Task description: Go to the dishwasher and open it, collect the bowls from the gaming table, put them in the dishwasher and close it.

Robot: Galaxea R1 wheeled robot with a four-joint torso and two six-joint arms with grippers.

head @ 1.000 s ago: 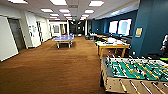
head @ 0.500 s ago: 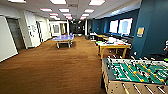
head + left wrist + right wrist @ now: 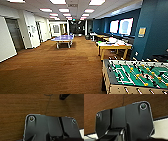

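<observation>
- Over the last second our view has swung, and the gaming table [image 3: 136, 75] now sits larger at the lower right; we judge we are driving or turning beside it.
- We see no bowls on its green field, and no dishwasher.
- We cannot tell whether either pincer is released or clenched, so we place nothing relative to them.
- No legible writing; the yellow wall sign [image 3: 141, 31] is blurred.

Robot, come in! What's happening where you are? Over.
Grippers: can't tell. Gaming table close on the right, no bowls seen on it. Brown carpet ahead, blue ping-pong table farther off.
</observation>
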